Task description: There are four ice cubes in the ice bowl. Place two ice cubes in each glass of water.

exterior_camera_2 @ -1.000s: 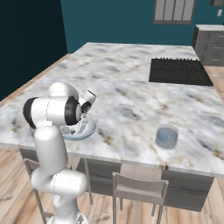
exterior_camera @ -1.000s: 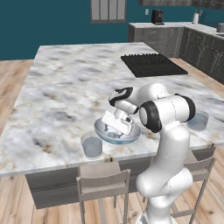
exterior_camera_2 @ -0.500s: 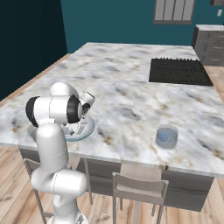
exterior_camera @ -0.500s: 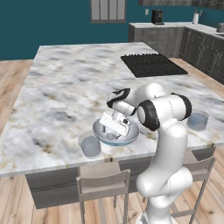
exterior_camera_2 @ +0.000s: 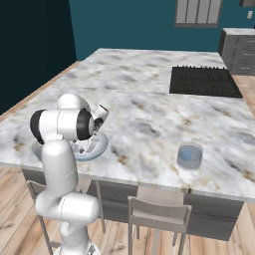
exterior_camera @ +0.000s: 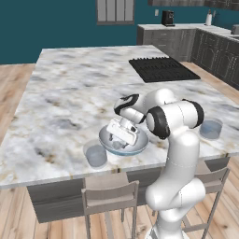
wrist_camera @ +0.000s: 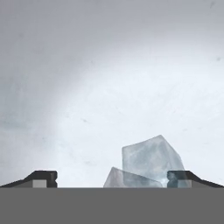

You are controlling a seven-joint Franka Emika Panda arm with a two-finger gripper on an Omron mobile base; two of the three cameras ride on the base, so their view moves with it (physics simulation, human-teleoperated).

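Observation:
The ice bowl (exterior_camera: 106,142), wide and pale blue-grey, sits near the counter's front edge. My gripper (exterior_camera: 120,138) reaches down into it, open. In the hand view the bowl's pale inner floor (wrist_camera: 109,87) lies close below. Two translucent ice cubes rest there: a bigger cube (wrist_camera: 151,158) close to my right fingertip (wrist_camera: 178,177) and a smaller one (wrist_camera: 124,180) leaning against it. Only the smaller lies clear between the fingertips of the gripper (wrist_camera: 111,179); the bigger overlaps the right one. One glass of water (exterior_camera: 95,155) stands just left of the bowl; the other glass (exterior_camera: 210,129) stands far to the right.
A black cooktop (exterior_camera: 161,69) is set into the counter farther back. Two stools (exterior_camera: 109,193) stand under the front edge of the marble counter (exterior_camera: 65,107). In the right base view my arm covers most of the bowl (exterior_camera_2: 101,144); the right-hand glass (exterior_camera_2: 190,156) stands apart.
The hand has barely shifted inside the bowl. Its jaws stay wide open, and the glass left of the bowl has shifted slightly left.

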